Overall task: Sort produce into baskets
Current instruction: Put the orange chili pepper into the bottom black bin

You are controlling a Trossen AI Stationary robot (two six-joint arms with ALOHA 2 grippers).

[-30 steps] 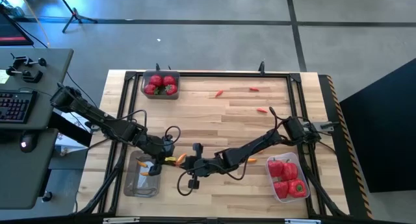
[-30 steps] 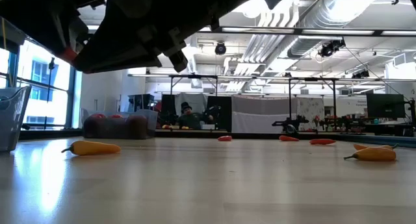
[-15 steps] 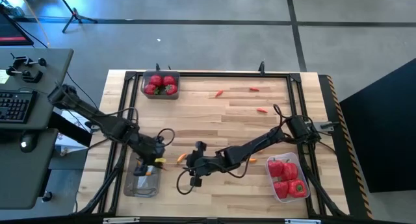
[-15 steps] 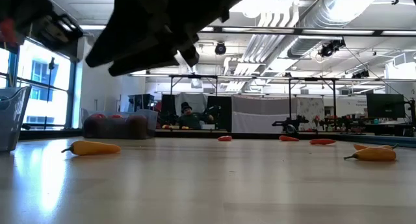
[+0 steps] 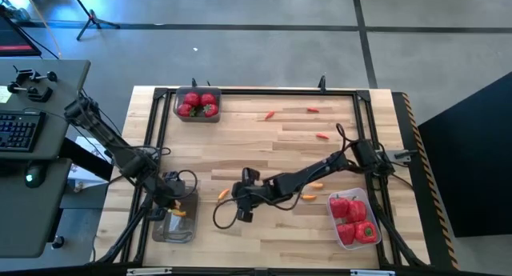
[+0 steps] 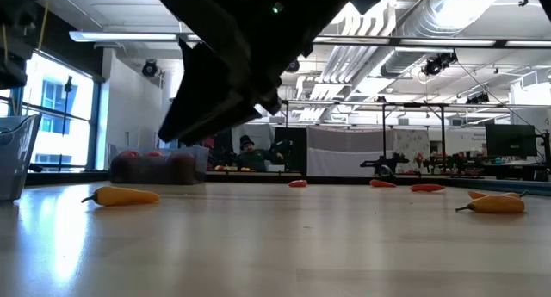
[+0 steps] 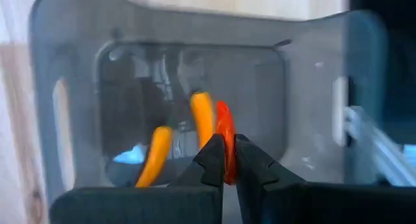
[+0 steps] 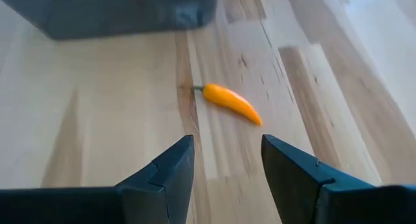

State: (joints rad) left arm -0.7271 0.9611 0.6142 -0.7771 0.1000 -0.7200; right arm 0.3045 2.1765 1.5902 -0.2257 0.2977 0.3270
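Moved since earlier: we see the left claw has swung from the counter's middle to over the clear tub at lower left of the high view; the right claw has shifted slightly up and right
Left claw: fingers pressed together on a slim red pepper, held above the tub's inside
Lower-left tub: in the left wrist view we count two orange peppers lying in it beside the held red one
Right claw: fingers stand apart with nothing between them, poised over bare wood just right of a small orange pepper at centre frame
Same pepper, right wrist view: it lies on the counter a little beyond the fingertips, touching neither
Low view: a yellow-orange pepper rests at left, two more orange ones at far right
Other loose pieces: two orange peppers under the right arm, and three red ones scattered across the upper middle of the high view
Top-left tub: holds round red fruits with green tops
Lower-right tub: holds red bell peppers with green stems
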